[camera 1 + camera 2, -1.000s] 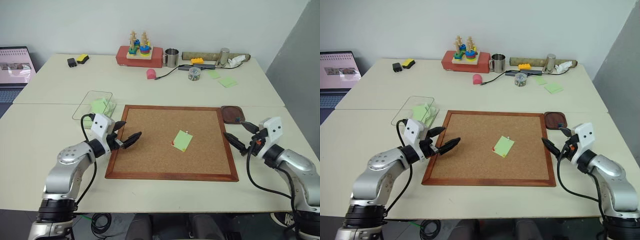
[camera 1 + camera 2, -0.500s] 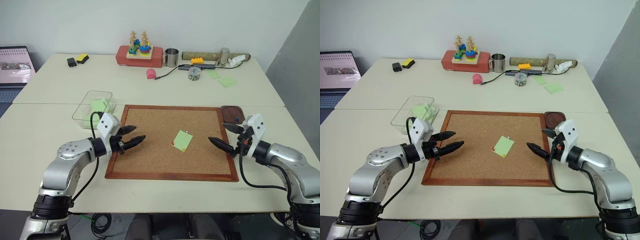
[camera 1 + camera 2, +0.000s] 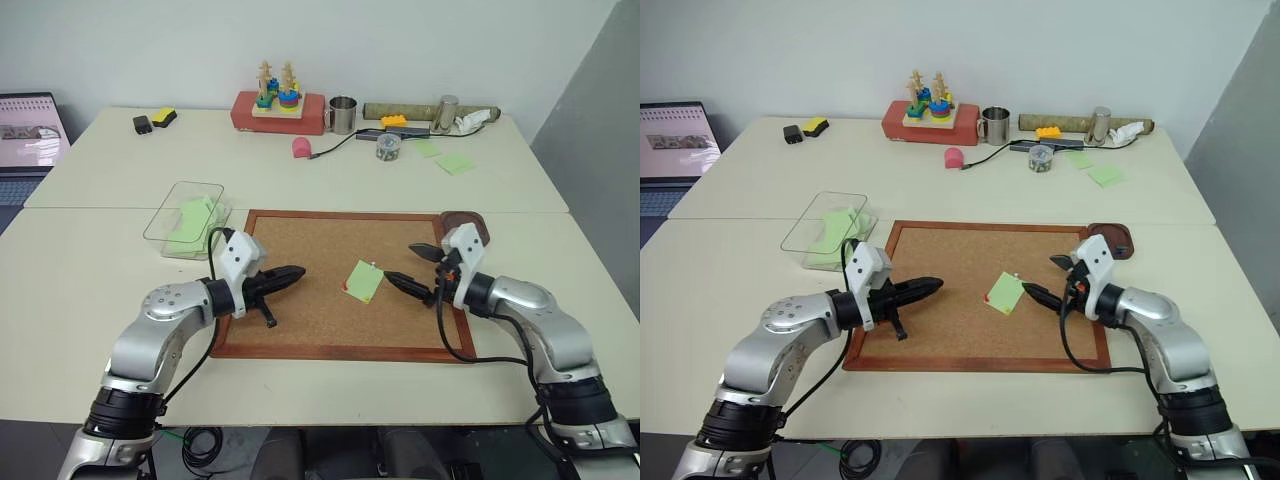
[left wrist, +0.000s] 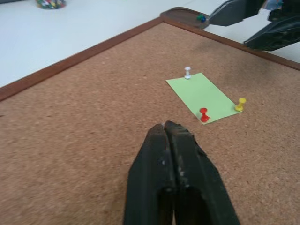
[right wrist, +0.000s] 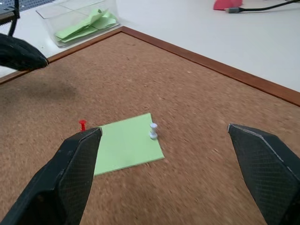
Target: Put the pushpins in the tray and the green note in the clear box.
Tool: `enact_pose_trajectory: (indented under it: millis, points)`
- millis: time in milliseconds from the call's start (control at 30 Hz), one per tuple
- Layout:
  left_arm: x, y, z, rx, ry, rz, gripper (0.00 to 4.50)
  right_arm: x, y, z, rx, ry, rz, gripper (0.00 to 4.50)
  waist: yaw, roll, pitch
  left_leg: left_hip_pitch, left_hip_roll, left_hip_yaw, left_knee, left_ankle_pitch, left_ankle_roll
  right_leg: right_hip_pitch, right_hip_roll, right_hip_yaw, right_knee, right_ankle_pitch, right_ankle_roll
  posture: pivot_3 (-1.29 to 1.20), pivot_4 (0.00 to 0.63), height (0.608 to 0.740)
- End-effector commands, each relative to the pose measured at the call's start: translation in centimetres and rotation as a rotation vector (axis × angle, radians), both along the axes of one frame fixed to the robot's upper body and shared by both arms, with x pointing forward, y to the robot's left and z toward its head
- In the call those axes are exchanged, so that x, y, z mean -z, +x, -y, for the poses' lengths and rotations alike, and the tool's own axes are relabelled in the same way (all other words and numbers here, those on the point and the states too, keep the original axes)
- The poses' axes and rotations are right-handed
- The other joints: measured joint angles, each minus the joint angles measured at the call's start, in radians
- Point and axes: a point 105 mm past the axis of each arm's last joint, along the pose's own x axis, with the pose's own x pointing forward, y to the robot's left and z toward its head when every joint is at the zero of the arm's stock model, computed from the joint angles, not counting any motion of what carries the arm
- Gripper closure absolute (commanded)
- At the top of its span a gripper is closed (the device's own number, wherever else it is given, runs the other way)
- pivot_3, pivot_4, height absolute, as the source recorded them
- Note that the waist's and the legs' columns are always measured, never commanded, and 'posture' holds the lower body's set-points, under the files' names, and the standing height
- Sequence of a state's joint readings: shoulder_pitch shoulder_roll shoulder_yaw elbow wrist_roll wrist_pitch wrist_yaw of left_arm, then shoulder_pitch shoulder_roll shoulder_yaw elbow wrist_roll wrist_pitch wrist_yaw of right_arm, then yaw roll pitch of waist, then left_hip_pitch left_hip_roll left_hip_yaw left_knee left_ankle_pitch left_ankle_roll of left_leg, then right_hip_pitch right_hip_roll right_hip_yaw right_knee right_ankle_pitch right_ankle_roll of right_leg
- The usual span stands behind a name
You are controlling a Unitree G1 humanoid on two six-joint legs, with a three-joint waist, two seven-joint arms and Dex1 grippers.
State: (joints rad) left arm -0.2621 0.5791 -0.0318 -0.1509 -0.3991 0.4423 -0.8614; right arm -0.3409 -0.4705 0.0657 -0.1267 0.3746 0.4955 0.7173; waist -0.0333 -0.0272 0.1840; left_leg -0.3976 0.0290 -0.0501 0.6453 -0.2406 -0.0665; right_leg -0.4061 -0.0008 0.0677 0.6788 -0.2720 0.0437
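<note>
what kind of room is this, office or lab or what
Probably a robot test lab or office: plain cream tables against a bare wall, a wood-framed cork board, a colourful wooden stacking toy and an open laptop.

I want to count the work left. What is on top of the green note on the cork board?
Three pushpins stand on the green note: a white one, a red one and a yellow one. Only cork board shows around it; beneath it is hidden.
</note>
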Motion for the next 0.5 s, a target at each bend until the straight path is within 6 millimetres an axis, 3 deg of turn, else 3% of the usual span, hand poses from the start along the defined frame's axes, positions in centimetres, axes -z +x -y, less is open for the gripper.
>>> enact_pose_trajectory:
  millis: [33, 333, 500]
  points:
    - [0.6, -0.4, 1.0, 0.035, 0.014, 0.022, 4.47, -0.6, 0.7, -1.2, -0.029, 0.000, 0.049, 0.00, 0.000, 0.000, 0.000, 0.000, 0.000, 0.000, 0.000, 0.000, 0.000, 0.000, 0.000, 0.000, 0.000, 0.000, 0.000, 0.00, 0.150, 0.740]
    - [6.4, -1.5, 1.3, 0.069, 0.199, -0.121, 4.47, 0.9, 1.8, -2.6, -0.040, -0.011, 0.026, 0.00, 0.000, 0.000, 0.000, 0.000, 0.000, 0.000, 0.000, 0.000, 0.000, 0.000, 0.000, 0.000, 0.001, 0.002, -0.004, 0.00, 0.150, 0.740]
    - [6.4, -1.5, 1.9, 0.070, 0.194, -0.104, 4.47, 1.2, 2.1, -3.3, -0.056, -0.006, 0.017, 0.00, 0.000, 0.001, -0.001, 0.001, 0.000, 0.001, 0.000, 0.000, 0.000, 0.001, 0.000, 0.000, 0.001, 0.002, -0.003, 0.00, 0.150, 0.740]
